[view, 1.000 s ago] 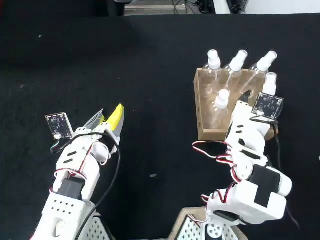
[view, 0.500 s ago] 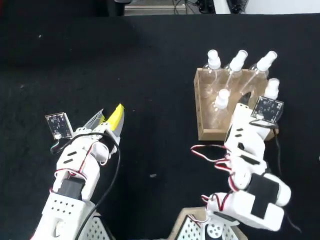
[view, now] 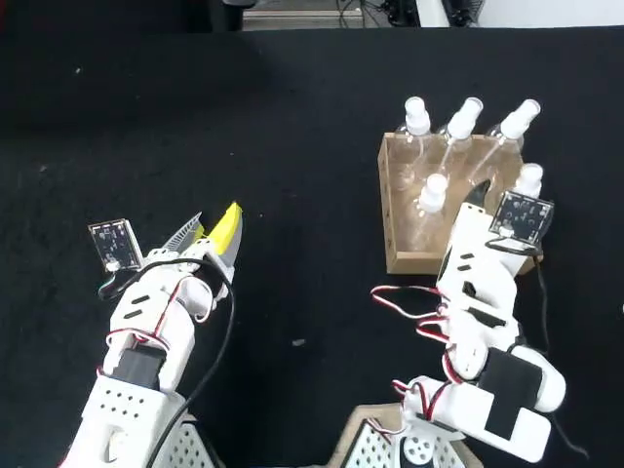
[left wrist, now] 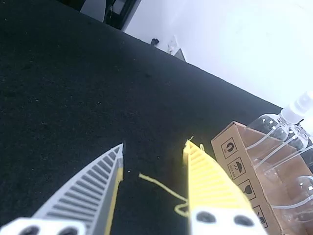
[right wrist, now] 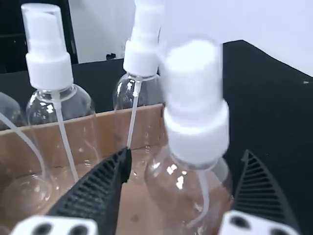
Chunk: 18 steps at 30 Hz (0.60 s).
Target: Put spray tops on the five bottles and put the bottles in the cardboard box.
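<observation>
The cardboard box lies at the right of the table. Three clear bottles with white spray tops lean out over its far wall, and another lies inside. A further capped bottle stands at the box's right end between the black fingers of my right gripper, which is open with gaps on both sides. Its base is hidden. My left gripper is open and holds nothing, over bare black table left of the box.
The black cloth table stretches wide to the left and far side of the box. A loose yellow thread hangs off the left gripper's yellow finger. Red and white cables trail beside the right arm.
The bottle between the right gripper's fingers has shifted slightly toward the near side of the box, and the right arm's rear has swung a little. The left arm has stayed put.
</observation>
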{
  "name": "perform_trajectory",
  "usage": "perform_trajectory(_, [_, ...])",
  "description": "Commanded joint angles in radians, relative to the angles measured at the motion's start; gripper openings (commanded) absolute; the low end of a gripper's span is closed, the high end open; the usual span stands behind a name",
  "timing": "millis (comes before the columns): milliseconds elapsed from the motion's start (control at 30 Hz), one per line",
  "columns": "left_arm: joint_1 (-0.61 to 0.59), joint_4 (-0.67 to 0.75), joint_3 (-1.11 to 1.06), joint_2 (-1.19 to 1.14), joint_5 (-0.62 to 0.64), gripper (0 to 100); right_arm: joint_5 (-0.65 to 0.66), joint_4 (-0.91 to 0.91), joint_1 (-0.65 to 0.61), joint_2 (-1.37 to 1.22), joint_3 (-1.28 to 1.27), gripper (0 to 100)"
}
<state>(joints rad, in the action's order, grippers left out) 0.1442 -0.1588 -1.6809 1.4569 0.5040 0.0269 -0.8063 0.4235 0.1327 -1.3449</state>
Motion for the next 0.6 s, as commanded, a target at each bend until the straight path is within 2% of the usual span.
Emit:
perform_trajectory(0, [0.005, 0.023, -0.025, 0.008, 0.011, 18, 0.005, -0.014, 0.006, 0.05, 0.004, 29.7])
perform_trajectory(267, [0.005, 0.023, -0.025, 0.008, 0.011, 18, 0.005, -0.015, 0.006, 0.068, -0.025, 29.7])
perform_trajectory(567, [0.005, 0.023, -0.025, 0.008, 0.011, 18, 0.005, -0.014, 0.006, 0.271, -0.151, 29.7])
